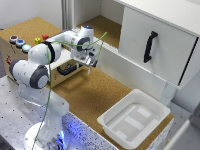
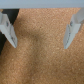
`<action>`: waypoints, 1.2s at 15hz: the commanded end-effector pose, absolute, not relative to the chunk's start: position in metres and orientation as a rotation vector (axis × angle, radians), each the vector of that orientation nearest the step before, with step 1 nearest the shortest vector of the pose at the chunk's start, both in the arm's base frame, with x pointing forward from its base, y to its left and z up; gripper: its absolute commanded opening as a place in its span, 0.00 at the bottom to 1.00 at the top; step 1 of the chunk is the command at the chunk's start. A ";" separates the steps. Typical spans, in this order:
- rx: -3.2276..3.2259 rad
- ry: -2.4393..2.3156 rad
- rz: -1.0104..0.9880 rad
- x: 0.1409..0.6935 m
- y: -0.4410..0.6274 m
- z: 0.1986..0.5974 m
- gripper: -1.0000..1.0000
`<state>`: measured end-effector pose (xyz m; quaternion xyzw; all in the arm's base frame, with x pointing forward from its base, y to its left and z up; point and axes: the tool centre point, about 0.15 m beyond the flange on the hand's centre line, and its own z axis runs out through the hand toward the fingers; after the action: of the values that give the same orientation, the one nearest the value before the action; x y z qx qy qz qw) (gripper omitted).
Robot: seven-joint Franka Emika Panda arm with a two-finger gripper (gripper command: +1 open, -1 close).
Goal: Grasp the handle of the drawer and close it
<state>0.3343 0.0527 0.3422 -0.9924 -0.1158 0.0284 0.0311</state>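
— Drawer [image 1: 67, 71] first: where is it?

— Under the tan box [image 1: 15, 52] at the tabletop's edge toward the exterior view's left. It stands pulled out, with a dark handle on its front. The arm [image 1: 47, 52] crosses in front of the box's left part, but I can make out the drawer's tan front and the handle.

— And the surface?

— A cork-brown tabletop [image 1: 95, 95] runs from the box to the far corner. Coloured buttons [image 1: 20, 43] sit on the box's front: blue ones, a red-ringed one. Small cubes sit on its top: a yellow-green one, a red one. A white plastic bin [image 1: 134, 119] rests at the near edge toward the exterior view's right. Behind it rises a white cabinet panel [image 1: 155, 42], slid to the right, with a long black handle [image 1: 149, 46].

— The gripper [image 1: 92, 61]?

— It hangs over the cork just beside the open drawer, touching nothing. In the wrist view the jaws stand wide apart, one fingertip [image 2: 9, 31] at each side, only bare cork between them.

— Anything else?

— A green cable [image 1: 95, 47] loops over the arm, and the base stands on a perforated metal plate [image 1: 15, 112].
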 end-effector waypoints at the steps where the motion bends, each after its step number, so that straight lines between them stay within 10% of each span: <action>1: -3.011 -0.281 -0.003 0.342 0.063 0.322 0.00; 18: -3.079 -0.418 -0.081 0.348 0.142 0.317 0.00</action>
<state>0.3483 0.1115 0.3346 -0.9881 -0.1450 -0.0171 0.0485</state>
